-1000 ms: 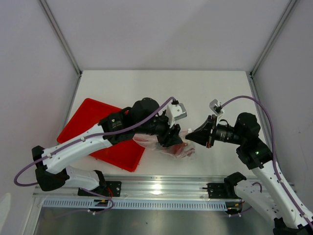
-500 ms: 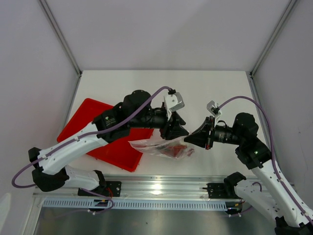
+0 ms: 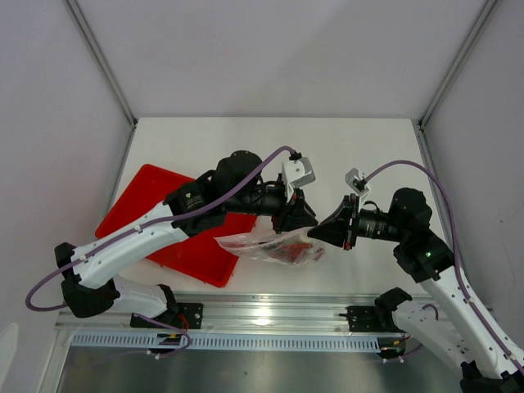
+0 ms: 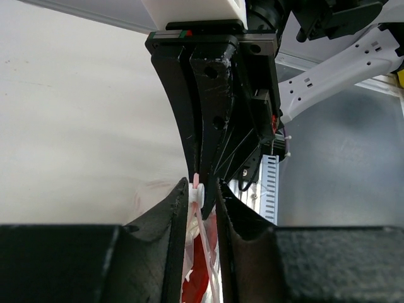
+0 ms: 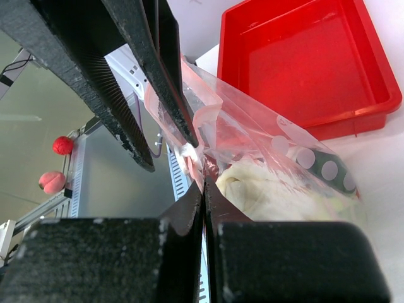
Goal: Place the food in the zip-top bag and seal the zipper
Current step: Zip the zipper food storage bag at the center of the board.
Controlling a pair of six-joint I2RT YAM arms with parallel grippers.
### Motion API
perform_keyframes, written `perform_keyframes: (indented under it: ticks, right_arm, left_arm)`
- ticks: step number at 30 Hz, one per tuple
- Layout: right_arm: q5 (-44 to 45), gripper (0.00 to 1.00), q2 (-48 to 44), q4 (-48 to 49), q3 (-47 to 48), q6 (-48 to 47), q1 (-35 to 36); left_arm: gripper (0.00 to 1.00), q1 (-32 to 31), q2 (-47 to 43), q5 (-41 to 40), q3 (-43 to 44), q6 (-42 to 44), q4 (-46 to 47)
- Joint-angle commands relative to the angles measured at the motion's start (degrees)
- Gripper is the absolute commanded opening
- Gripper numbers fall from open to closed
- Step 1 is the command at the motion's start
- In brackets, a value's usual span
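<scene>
The zip-top bag (image 3: 260, 245) hangs crinkled over the table between my arms, with the red lobster (image 3: 291, 250) inside. The right wrist view shows the bag (image 5: 252, 136) holding the white-and-green leek (image 5: 271, 189); the green fruit is not discernible. My left gripper (image 3: 302, 218) is closing on the pink zipper (image 4: 198, 189) at its white slider, at the bag's right end. My right gripper (image 3: 322, 232) is shut on the bag's edge just beside it (image 5: 203, 180). The two grippers' tips nearly touch.
A red tray (image 3: 139, 214) sits at the left under my left arm, and it looks empty in the right wrist view (image 5: 303, 63). The metal rail (image 3: 270, 311) runs along the near table edge. White walls enclose the table.
My left gripper has moved up a little at the bag's right end, next to the right gripper. The bag is about where it was. The right gripper has barely moved.
</scene>
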Motion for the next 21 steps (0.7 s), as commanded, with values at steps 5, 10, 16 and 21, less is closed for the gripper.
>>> perform_keyframes:
  ticks: [5, 10, 16, 21]
  right_arm:
    - [-0.3, 0.0, -0.3, 1.1, 2.1, -0.7, 0.3]
    - [-0.1, 0.0, -0.3, 1.1, 2.0, -0.7, 0.3]
    - [-0.3, 0.0, -0.2, 0.8, 2.1, -0.8, 0.4]
    - [-0.3, 0.0, -0.2, 1.0, 2.3, -0.6, 0.3]
  left_arm:
    - [0.21, 0.6, -0.6, 2.4, -0.8, -0.9, -0.3]
    - [0.23, 0.8, -0.5, 3.1, -1.2, -1.1, -0.4]
    - [0.29, 1.0, -0.6, 3.5, -2.0, -1.4, -0.4]
    - [0.15, 1.2, -0.1, 3.3, -1.4, -1.7, -0.5]
